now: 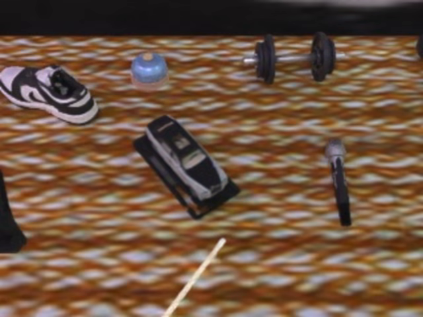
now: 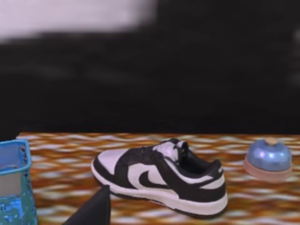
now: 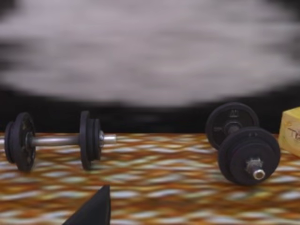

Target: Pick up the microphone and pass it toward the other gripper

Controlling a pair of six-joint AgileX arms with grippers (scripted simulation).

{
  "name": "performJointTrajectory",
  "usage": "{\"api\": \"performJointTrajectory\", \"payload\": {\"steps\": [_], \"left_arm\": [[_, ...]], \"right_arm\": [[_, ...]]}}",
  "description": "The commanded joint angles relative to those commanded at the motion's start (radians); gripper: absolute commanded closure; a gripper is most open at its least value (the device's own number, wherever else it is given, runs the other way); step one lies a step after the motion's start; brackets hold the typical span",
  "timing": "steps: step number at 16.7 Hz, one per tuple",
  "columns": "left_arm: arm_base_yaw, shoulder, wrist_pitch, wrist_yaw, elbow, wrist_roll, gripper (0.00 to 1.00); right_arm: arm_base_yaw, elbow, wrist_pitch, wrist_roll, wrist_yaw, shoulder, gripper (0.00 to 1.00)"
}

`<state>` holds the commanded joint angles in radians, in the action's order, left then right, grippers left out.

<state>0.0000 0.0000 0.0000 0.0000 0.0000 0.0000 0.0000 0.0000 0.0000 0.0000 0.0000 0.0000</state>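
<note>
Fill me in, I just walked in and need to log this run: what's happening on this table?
Nothing is held yet. The slim black microphone with a grey mesh head lies untouched on the orange woven table, toward its right side, below the black-plated dumbbell. The left gripper sits at the left edge; the right gripper shows only a fingertip in its wrist view. A black toy car lies mid-table.

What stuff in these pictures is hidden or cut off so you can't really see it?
- Left end effector: only one fingertip shows in the left wrist view; open or shut unknown.
- Right end effector: same, right wrist view.
- Blue container: cut by the left wrist view's edge.
- Yellow box: cut off, label unreadable.
- Wooden stick: runs off the top view's bottom.
</note>
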Motion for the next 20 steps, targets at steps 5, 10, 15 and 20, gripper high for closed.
{"api": "performJointTrajectory", "payload": {"steps": [5,10,15,20], "left_arm": [[0.0,0.0,0.0,0.0,0.0,0.0,0.0],[0.0,0.0,0.0,0.0,0.0,0.0,0.0],[0.0,0.0,0.0,0.0,0.0,0.0,0.0],[0.0,0.0,0.0,0.0,0.0,0.0,0.0]], "right_arm": [[0.016,0.058,-0.036,0.016,0.0,0.062,0.0],[0.079,0.308,-0.196,0.085,0.006,0.377,0.0],[0.165,0.643,-0.426,0.178,0.017,0.899,0.0],[0.253,0.975,-0.661,0.272,0.025,1.413,0.0]]}}
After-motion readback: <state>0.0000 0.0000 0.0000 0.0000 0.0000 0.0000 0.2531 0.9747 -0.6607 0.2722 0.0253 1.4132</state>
